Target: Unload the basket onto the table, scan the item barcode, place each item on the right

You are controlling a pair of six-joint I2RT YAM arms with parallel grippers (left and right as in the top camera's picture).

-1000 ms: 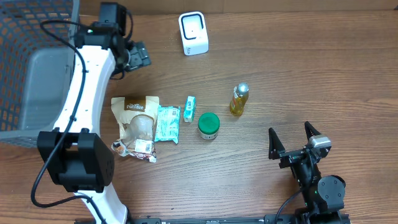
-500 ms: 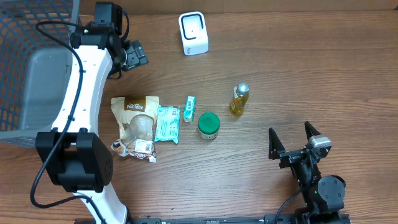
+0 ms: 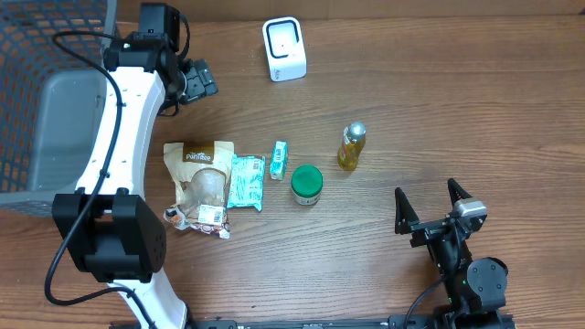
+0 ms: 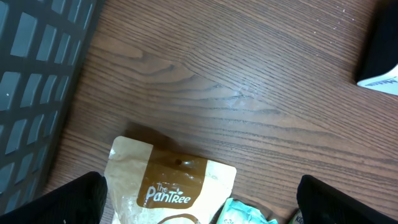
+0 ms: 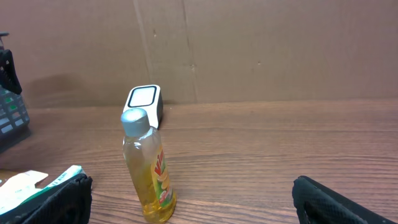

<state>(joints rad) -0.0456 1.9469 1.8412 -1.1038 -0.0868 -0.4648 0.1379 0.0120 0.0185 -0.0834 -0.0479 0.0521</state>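
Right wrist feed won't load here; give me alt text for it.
A yellow bottle with a silver cap stands upright on a wooden table, left of centre, a white scanner behind it. The open right gripper frames the bottom corners.

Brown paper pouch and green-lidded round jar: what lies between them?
In the overhead view, two things: a flat teal packet beside the brown paper pouch, then a small green-and-white box near the green-lidded round jar.
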